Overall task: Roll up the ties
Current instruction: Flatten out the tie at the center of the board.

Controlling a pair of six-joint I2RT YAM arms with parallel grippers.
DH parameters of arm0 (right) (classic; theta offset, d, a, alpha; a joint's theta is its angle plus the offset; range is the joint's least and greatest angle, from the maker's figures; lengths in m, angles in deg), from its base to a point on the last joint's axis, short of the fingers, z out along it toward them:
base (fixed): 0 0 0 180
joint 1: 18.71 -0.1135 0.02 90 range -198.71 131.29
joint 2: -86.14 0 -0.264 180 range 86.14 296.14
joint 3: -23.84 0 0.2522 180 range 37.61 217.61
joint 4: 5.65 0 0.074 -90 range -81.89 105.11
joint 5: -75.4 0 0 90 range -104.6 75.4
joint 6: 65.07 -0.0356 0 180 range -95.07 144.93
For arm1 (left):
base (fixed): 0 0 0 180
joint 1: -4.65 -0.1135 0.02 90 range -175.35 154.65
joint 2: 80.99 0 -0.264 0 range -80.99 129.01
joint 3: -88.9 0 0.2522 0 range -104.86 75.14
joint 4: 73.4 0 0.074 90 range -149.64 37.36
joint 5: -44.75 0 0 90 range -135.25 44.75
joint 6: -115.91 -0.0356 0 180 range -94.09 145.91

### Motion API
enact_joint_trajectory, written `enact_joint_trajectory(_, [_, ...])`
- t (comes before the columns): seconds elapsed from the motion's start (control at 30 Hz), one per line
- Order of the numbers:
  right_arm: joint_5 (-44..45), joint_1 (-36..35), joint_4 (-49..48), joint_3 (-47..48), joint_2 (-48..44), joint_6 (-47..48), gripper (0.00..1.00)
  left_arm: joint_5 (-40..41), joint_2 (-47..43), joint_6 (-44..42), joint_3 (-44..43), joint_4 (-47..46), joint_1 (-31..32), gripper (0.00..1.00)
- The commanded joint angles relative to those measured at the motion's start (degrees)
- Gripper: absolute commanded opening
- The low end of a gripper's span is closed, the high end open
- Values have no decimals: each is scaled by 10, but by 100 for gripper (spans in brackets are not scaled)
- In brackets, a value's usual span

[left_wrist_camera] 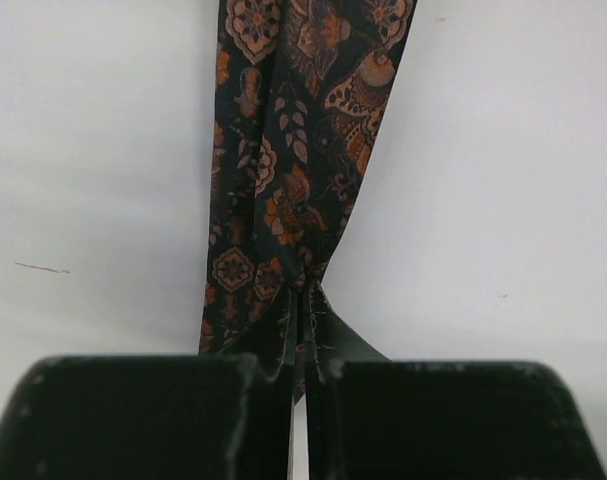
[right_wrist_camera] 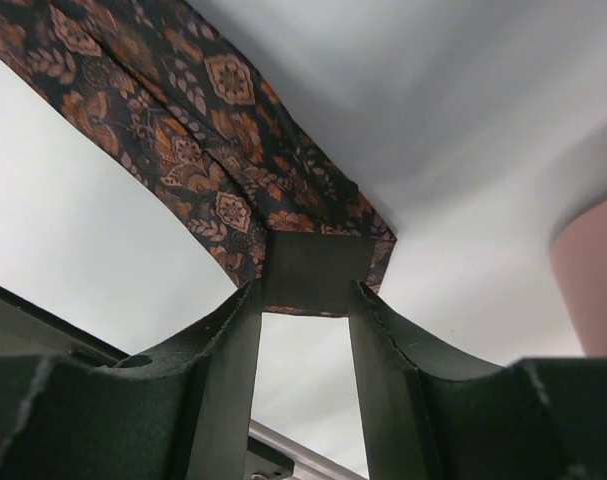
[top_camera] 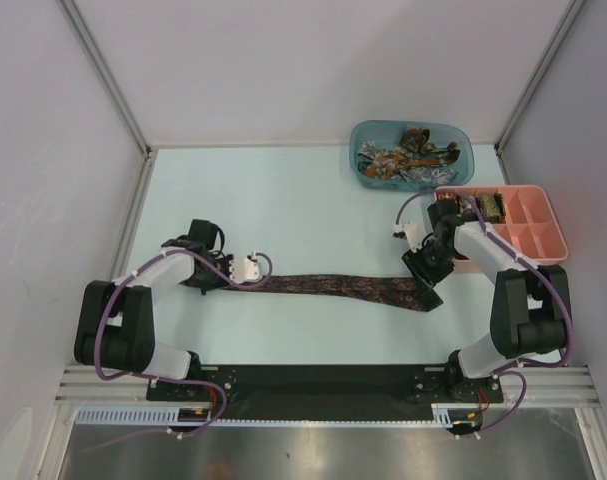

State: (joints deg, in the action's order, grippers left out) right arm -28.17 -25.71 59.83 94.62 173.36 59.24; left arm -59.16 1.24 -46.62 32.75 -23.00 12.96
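Pale mint table (top_camera: 283, 200), boxed in by plain white walls (top_camera: 283, 60) with metal posts (top_camera: 103, 70) at the corners. From the top cam, the tie (top_camera: 333, 288) lies flat and pulled straight across the near half. The left gripper (top_camera: 261, 278) is on its narrower end and the right gripper (top_camera: 428, 292) is at the wide end. A blue tub (top_camera: 466, 150) with spare ties (top_camera: 408, 158) heaped in it sits far right, with the pink tray (top_camera: 528, 225) just in front of it, right by the right arm

Left wrist cam: left gripper (left_wrist_camera: 301, 300) jaws are clamped fully together, pinching the tie (left_wrist_camera: 293, 150), which runs off over bare table (left_wrist_camera: 483, 200) with a couple of faint marks

Right wrist cam: right gripper (right_wrist_camera: 305, 298) jaws are roughly half spread. The tie (right_wrist_camera: 183, 140) end sits between the fingertips, and I can't tell if they're actually squeezing it. A sliver of tray (right_wrist_camera: 593, 270) shows at the right edge
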Motion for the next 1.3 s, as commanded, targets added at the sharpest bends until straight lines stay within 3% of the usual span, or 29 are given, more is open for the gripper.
enact_joint_trajectory(0.0, [5,-6,-24,-25,-8,12,45,18,-16,-60,15,-13,-15,0])
enact_joint_trajectory(0.23, [28,-28,-53,-61,-29,9,43,24,-32,-107,38,-48,-33,1])
enact_joint_trajectory(0.43, [-27,-29,-29,12,-29,-27,45,8,-46,-113,47,-64,-32,6])
enact_joint_trajectory(0.57, [-29,-41,-40,35,-4,-43,53,8,-44,-110,42,-61,-32,8])
enact_joint_trajectory(0.8, [-27,-58,-60,50,57,-50,52,5,-50,-102,43,-67,-33,10])
enact_joint_trajectory(0.9, [-35,-63,-44,50,76,-46,45,5,-54,-100,44,-68,-33,9])
enact_joint_trajectory(1.07, [-47,-63,-5,35,61,-28,0,-1,-55,-91,42,-68,-33,8])
enact_joint_trajectory(1.27, [-22,-57,16,14,9,-21,0,-10,-49,-82,31,-69,-34,8])
